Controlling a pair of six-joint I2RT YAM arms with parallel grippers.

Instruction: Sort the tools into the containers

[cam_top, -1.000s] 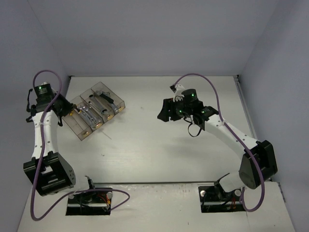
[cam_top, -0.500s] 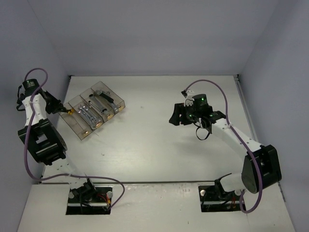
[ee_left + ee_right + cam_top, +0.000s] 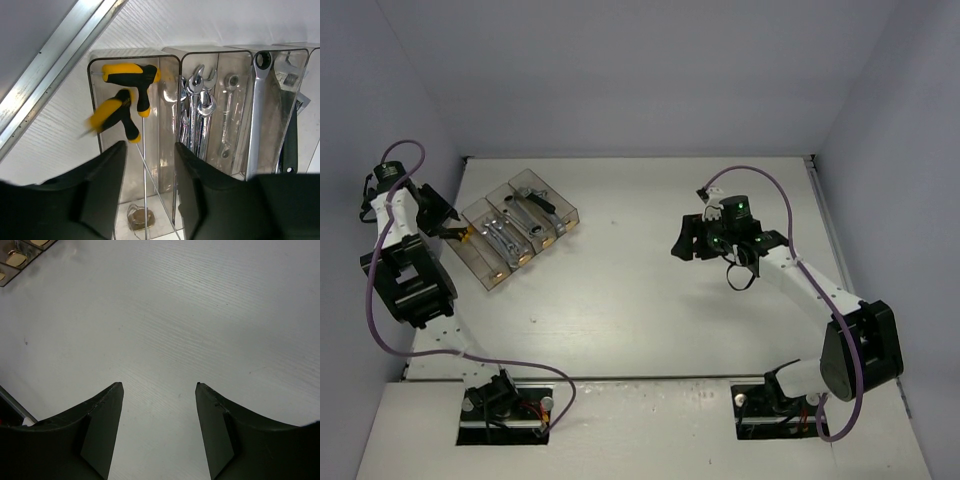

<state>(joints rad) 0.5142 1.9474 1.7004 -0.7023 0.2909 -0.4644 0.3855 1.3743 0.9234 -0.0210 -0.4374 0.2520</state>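
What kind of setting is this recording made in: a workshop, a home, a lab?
Most likely a lab test cell rather than a working workshop: a plain white table boxed in by blank grey walls, with a row of clear smoky plastic bins holding silver wrenches and yellow-and-black-handled tools.

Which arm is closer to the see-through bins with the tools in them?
Left. The left end effector is beside the containers, at their left side. The right end effector is far across the table to their right.

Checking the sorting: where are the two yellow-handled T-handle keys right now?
In the left wrist view, the yellow-handled keys lie in the leftmost bin of the row, directly left of the wrenches in the next bin.
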